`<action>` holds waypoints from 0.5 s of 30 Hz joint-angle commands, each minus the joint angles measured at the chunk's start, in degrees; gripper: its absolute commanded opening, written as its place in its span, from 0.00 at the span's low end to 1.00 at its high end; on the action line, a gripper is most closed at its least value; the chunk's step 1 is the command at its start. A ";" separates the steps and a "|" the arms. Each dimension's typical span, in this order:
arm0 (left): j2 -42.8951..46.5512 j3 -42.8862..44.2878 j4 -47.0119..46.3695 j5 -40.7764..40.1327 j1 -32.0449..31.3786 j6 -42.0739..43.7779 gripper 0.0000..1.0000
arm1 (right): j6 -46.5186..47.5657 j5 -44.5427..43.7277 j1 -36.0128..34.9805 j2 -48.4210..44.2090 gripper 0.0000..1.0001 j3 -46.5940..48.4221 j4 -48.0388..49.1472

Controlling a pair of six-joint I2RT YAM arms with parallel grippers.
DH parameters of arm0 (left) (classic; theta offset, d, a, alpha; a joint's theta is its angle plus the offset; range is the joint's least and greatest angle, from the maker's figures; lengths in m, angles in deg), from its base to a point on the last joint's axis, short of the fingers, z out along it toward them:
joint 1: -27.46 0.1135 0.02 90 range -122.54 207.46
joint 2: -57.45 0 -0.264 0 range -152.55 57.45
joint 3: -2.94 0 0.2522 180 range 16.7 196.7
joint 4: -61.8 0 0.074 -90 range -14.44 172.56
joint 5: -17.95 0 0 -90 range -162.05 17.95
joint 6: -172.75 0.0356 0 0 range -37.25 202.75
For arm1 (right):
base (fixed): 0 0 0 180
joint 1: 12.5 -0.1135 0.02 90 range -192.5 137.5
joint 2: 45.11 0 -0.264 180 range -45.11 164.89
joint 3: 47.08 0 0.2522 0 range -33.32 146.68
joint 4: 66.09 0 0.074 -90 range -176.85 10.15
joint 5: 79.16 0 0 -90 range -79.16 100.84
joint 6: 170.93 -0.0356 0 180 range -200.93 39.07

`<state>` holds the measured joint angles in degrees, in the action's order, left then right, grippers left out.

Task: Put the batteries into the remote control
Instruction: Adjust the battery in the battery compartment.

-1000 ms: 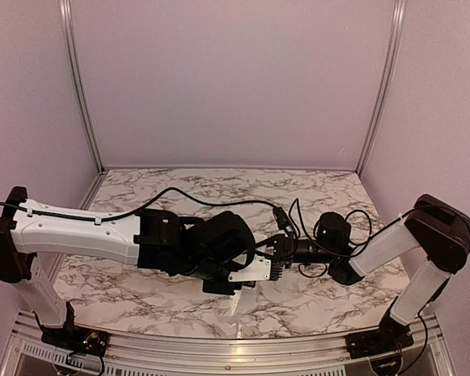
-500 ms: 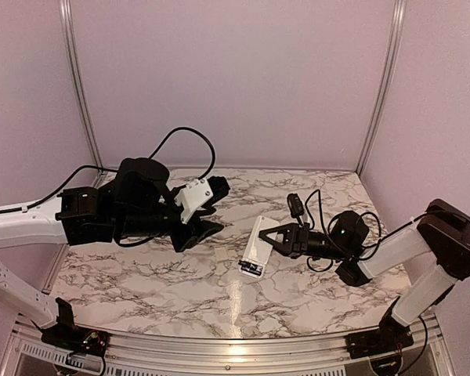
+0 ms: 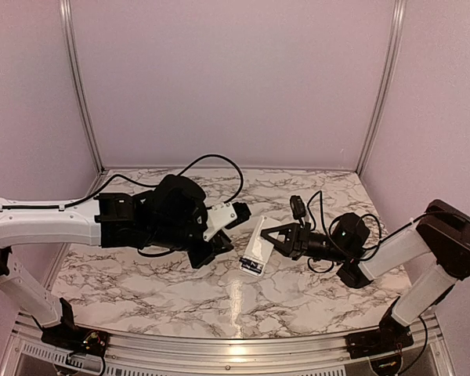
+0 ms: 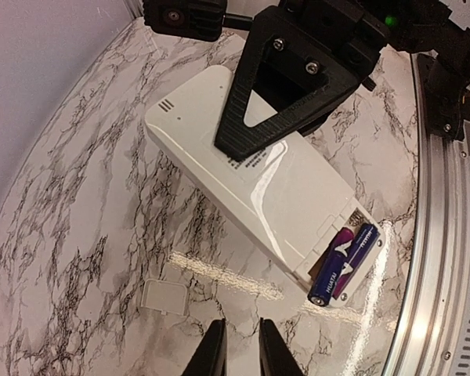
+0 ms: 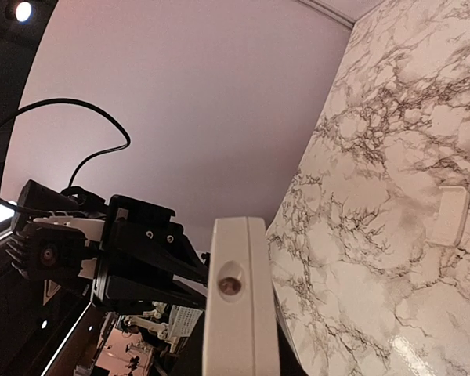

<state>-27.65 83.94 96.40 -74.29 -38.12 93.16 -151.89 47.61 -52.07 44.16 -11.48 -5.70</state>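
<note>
My right pincer (image 3: 276,238) is clenched on the remote control (image 4: 290,196), one finger flat across its plain white back and the other out of sight beneath. It holds the handset angled off the tabletop (image 4: 78,235), with the open battery bay (image 4: 359,219) at the end farthest from that grip. My left pincer (image 4: 241,352) grasps nothing, its fingers drawn almost together with only a slim gap between them. It hovers just short of the bay end.

The batteries (image 4: 343,262) lie side by side in the bay, ahead of my left fingertips and a little to their right. I cannot tell whether both are pressed fully home; the end nearer my left pincer seems to sit close to the bay's lip.

I judge the loading step to be all but done. What is left is seating and closing. The small white cover plate (image 4: 164,297) lies flat on the tabletop just ahead of my left fingertips and slightly to their left, apart from the handset.

The next move asks my left pincer to stay nearly shut, come to the handset's battery bay and press the batteries in. Meanwhile my right grip should hold the handset steady so the batteries do not roll out
</note>
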 commanded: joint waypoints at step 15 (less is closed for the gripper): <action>-4.96 5.69 4.51 -2.61 -2.87 1.78 0.10 | -0.14 -1.44 0.49 0.00 0.00 0.92 3.42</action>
<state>-31.78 87.90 99.27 -77.00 -40.94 94.32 -151.87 47.04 -52.07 44.16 -11.48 -5.42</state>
